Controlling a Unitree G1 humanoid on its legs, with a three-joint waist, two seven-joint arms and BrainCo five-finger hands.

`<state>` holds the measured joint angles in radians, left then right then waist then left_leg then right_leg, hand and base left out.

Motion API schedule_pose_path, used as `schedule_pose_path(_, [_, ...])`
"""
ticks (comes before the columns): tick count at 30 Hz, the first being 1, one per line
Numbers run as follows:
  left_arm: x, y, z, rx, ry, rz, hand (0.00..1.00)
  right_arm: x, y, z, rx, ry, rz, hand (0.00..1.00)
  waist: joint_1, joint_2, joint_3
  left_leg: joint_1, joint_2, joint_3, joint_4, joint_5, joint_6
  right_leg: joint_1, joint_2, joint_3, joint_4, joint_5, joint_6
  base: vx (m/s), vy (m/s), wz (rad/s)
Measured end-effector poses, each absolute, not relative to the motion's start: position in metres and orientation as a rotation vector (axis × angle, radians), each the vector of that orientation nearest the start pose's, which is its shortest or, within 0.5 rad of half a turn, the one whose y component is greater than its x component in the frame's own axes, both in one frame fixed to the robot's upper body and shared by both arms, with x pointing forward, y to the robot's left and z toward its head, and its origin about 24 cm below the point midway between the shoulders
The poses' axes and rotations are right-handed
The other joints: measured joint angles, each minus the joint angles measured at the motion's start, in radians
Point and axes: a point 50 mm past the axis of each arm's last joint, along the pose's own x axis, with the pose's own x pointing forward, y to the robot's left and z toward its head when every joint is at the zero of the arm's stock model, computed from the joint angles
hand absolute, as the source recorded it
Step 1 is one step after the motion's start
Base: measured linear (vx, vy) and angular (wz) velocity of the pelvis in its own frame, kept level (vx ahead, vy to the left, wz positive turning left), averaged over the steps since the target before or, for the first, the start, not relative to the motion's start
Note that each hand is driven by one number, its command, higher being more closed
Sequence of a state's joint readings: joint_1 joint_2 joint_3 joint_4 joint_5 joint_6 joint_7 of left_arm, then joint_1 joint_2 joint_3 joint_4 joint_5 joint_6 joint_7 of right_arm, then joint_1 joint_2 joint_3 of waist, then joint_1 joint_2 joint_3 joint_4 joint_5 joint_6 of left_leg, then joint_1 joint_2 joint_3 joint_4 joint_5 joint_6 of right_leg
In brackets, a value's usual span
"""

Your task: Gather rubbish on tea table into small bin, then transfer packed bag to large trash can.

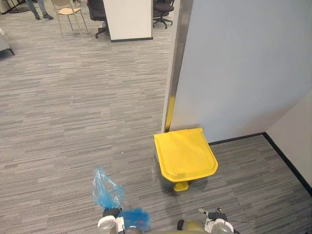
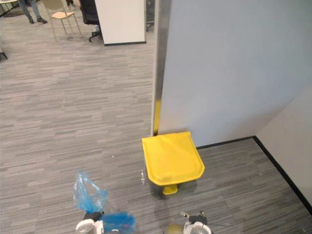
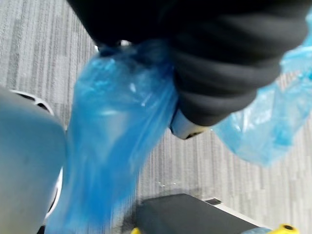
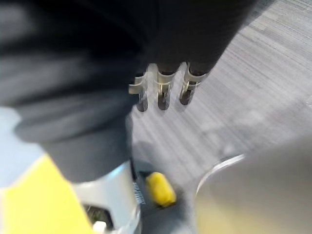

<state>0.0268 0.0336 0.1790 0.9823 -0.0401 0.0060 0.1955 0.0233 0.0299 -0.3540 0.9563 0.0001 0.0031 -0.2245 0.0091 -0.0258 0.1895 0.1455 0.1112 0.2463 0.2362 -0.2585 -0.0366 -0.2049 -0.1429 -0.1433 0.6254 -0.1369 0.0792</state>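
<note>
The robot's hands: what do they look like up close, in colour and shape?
The right hand has slim silver fingers set side by side in a row, with darker ends. They emerge from a black ribbed cover, rather like a soft bellows, which wraps the back of the hand and the wrist. The left hand wears the same black ribbed cover, bulging in rounded folds.

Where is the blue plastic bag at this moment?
In the left eye view the blue plastic bag is low on the left, at the left robot hand, to the left of the yellow-lidded trash can.
</note>
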Motion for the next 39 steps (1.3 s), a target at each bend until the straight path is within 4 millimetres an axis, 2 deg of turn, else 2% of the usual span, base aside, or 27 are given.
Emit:
schedule_pose_path(2, [0.126, 0.196, -0.15, 0.005, 1.011, 0.385, 1.0, 0.125, -0.197, -0.149, 0.086, 0.996, -0.521, 0.0, 0.005, -0.004, 0.002, 0.017, 0.016, -0.013, 0.005, -0.014, 0.001, -0.025, -0.002, -0.052, -0.118, 0.016, -0.003, 0.11, -0.051, 0.23])
schedule_pose_path(3, [0.127, 0.196, -0.15, 0.004, 1.007, 0.384, 1.0, 0.127, -0.197, -0.148, 0.086, 0.992, -0.521, 0.0, 0.008, -0.005, 0.004, 0.014, 0.027, -0.02, 0.028, -0.031, -0.006, -0.041, -0.002, -0.076, -0.226, 0.052, 0.002, 0.17, -0.091, 0.19])
schedule_pose_path(4, [0.129, 0.196, -0.149, 0.005, 1.003, 0.383, 1.0, 0.128, -0.196, -0.148, 0.087, 0.991, -0.52, 0.0, 0.01, -0.008, 0.011, 0.015, 0.032, -0.023, 0.052, -0.052, -0.017, -0.043, -0.001, -0.089, -0.32, 0.081, 0.007, 0.31, -0.202, 0.19])
schedule_pose_path(5, [0.133, 0.197, -0.147, 0.006, 0.988, 0.384, 1.0, 0.128, -0.194, -0.149, 0.091, 0.995, -0.517, 0.0, 0.023, -0.025, 0.016, 0.016, 0.023, -0.033, 0.116, -0.106, -0.043, -0.039, -0.015, -0.106, -0.37, 0.06, 0.007, 0.29, -0.214, 0.13])
schedule_pose_path(6, [0.135, 0.197, -0.147, 0.005, 0.984, 0.384, 1.0, 0.127, -0.194, -0.149, 0.09, 0.998, -0.518, 0.0, 0.024, -0.029, 0.016, 0.017, 0.019, -0.038, 0.135, -0.124, -0.052, -0.036, -0.02, -0.111, -0.363, 0.052, -0.004, 0.37, -0.244, -0.04])
schedule_pose_path(7, [0.14, 0.185, -0.147, -0.018, 0.982, 0.361, 1.0, 0.133, -0.201, -0.146, 0.075, 0.981, -0.521, 0.0, 0.033, 0.0, 0.036, 0.034, 0.048, -0.043, 0.166, -0.16, -0.067, -0.041, -0.004, -0.122, -0.299, 0.031, -0.002, 0.29, -0.172, -0.01])
schedule_pose_path(8, [0.142, 0.178, -0.148, -0.034, 0.982, 0.348, 1.0, 0.136, -0.204, -0.144, 0.07, 0.967, -0.523, 0.0, 0.031, 0.027, 0.037, 0.035, 0.067, -0.053, 0.167, -0.169, -0.071, -0.046, 0.011, -0.126, -0.278, 0.026, -0.004, 0.27, -0.148, 0.05])
schedule_pose_path(11, [0.148, 0.168, -0.146, -0.054, 0.968, 0.329, 1.0, 0.137, -0.207, -0.143, 0.061, 0.962, -0.526, 0.0, 0.033, 0.045, 0.038, 0.055, 0.095, -0.083, 0.134, -0.184, -0.069, -0.06, 0.04, -0.143, -0.223, -0.003, -0.024, 0.21, -0.12, 0.11])
schedule_pose_path(13, [0.148, 0.167, -0.146, -0.042, 0.969, 0.319, 1.0, 0.136, -0.204, -0.144, 0.069, 0.964, -0.523, 0.0, 0.032, 0.038, 0.041, 0.086, 0.116, -0.114, 0.11, -0.182, -0.066, -0.061, 0.053, -0.163, -0.157, -0.064, -0.025, 0.2, -0.128, 0.11])
schedule_pose_path(15, [0.148, 0.166, -0.146, -0.042, 0.975, 0.315, 1.0, 0.135, -0.203, -0.144, 0.071, 0.967, -0.521, 0.0, 0.031, 0.033, 0.038, 0.088, 0.124, -0.122, 0.113, -0.18, -0.069, -0.064, 0.049, -0.178, -0.131, -0.087, -0.019, 0.12, -0.082, 0.14])
schedule_pose_path(21, [0.152, 0.163, -0.145, -0.036, 0.967, 0.304, 1.0, 0.139, -0.2, -0.144, 0.044, 0.965, -0.484, 0.0, 0.032, 0.021, 0.029, 0.037, 0.107, -0.12, 0.118, -0.156, -0.088, -0.085, 0.019, -0.195, -0.143, -0.075, -0.026, 0.0, 0.008, 0.12])
schedule_pose_path(24, [0.154, 0.167, -0.144, -0.023, 0.955, 0.304, 1.0, 0.147, -0.194, -0.142, -0.015, 0.95, -0.418, 0.0, 0.033, 0.008, 0.018, -0.026, 0.098, -0.134, 0.134, -0.153, -0.089, -0.109, 0.0, -0.215, -0.173, -0.051, -0.028, -0.06, 0.054, 0.27])
schedule_pose_path(27, [0.156, 0.163, -0.143, 0.006, 0.95, 0.265, 1.0, 0.157, -0.187, -0.138, -0.047, 0.929, -0.368, 0.0, 0.039, 0.009, 0.019, -0.095, 0.094, -0.169, 0.179, -0.148, -0.093, -0.12, -0.014, -0.244, -0.197, -0.03, -0.026, -0.04, 0.05, 0.34])
schedule_pose_path(29, [0.162, 0.16, -0.14, 0.021, 0.923, 0.245, 1.0, 0.176, -0.176, -0.129, -0.066, 0.865, -0.318, 0.0, 0.046, 0.01, 0.02, -0.153, 0.093, -0.176, 0.229, -0.148, -0.093, -0.144, -0.022, -0.255, -0.197, -0.022, -0.03, -0.04, 0.017, 0.25])
schedule_pose_path(30, [0.169, 0.16, -0.136, 0.028, 0.896, 0.236, 1.0, 0.197, -0.165, -0.117, -0.078, 0.787, -0.268, 0.0, 0.049, 0.016, 0.026, -0.198, 0.093, -0.19, 0.263, -0.148, -0.093, -0.16, -0.029, -0.268, -0.199, -0.014, -0.036, -0.05, -0.001, 0.22])
schedule_pose_path(31, [0.171, 0.161, -0.135, 0.029, 0.888, 0.236, 1.0, 0.206, -0.162, -0.112, -0.081, 0.757, -0.254, 0.0, 0.049, 0.019, 0.029, -0.211, 0.092, -0.2, 0.271, -0.147, -0.094, -0.164, -0.03, -0.272, -0.2, -0.012, -0.038, -0.06, -0.012, 0.27])
schedule_pose_path(34, [0.188, 0.16, -0.123, 0.032, 0.802, 0.228, 1.0, 0.254, -0.153, -0.074, -0.105, 0.567, -0.207, 0.0, 0.065, 0.028, 0.047, -0.268, 0.088, -0.224, 0.296, -0.138, -0.094, -0.189, -0.033, -0.281, -0.215, 0.009, -0.036, -0.09, -0.025, 0.18])
schedule_pose_path(36, [0.202, 0.165, -0.111, 0.029, 0.72, 0.253, 1.0, 0.286, -0.156, -0.042, -0.134, 0.431, -0.204, 0.0, 0.083, 0.026, 0.071, -0.313, 0.088, -0.23, 0.311, -0.136, -0.097, -0.22, -0.033, -0.284, -0.223, 0.028, -0.039, -0.14, -0.054, 0.09])
schedule_pose_path(39, [0.221, 0.171, -0.092, 0.012, 0.616, 0.278, 1.0, 0.323, -0.174, 0.004, -0.19, 0.266, -0.245, 0.0, 0.098, 0.021, 0.127, -0.365, 0.087, -0.244, 0.305, -0.152, -0.082, -0.25, -0.03, -0.294, -0.256, 0.053, 0.002, -0.18, -0.084, 0.16])
